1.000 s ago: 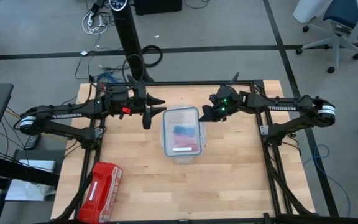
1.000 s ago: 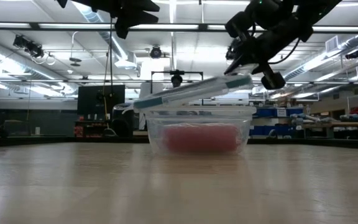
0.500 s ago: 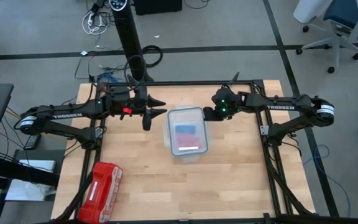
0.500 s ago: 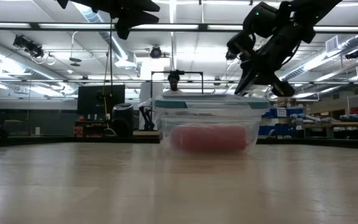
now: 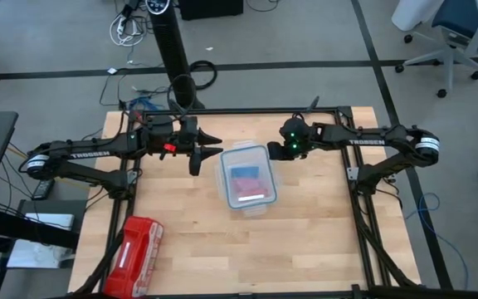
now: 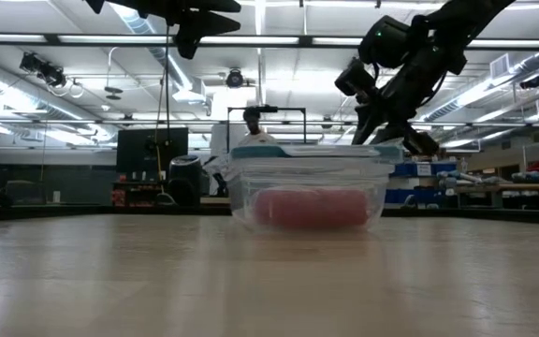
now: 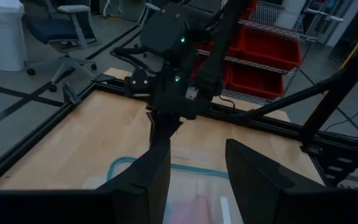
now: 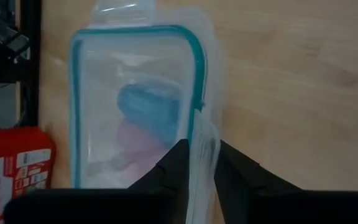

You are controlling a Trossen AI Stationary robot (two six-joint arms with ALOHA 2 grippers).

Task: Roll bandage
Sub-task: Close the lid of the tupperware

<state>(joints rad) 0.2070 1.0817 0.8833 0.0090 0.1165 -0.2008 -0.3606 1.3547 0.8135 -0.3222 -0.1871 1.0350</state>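
High view: the bandage [image 5: 243, 174] lies rolled inside the lidded box [image 5: 246, 176], just in front of the right claw [image 5: 270, 155], which is the nearer one; the left claw [image 5: 208, 151] hangs well open and empty on the box's far side.

Low view: the right claw [image 6: 382, 134] sits at the lid's [image 6: 314, 151] edge.

Right wrist view: the fingers [image 8: 178, 163] straddle the lid's tab [image 8: 201, 149] with a narrow gap (whether they grip it, I cannot tell); the bandage [image 8: 150, 112] lies ahead and to the left, its long axis across the claw's line.

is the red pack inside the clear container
No, the red pack lies on the table's near-left corner, well apart from the clear container at the middle.
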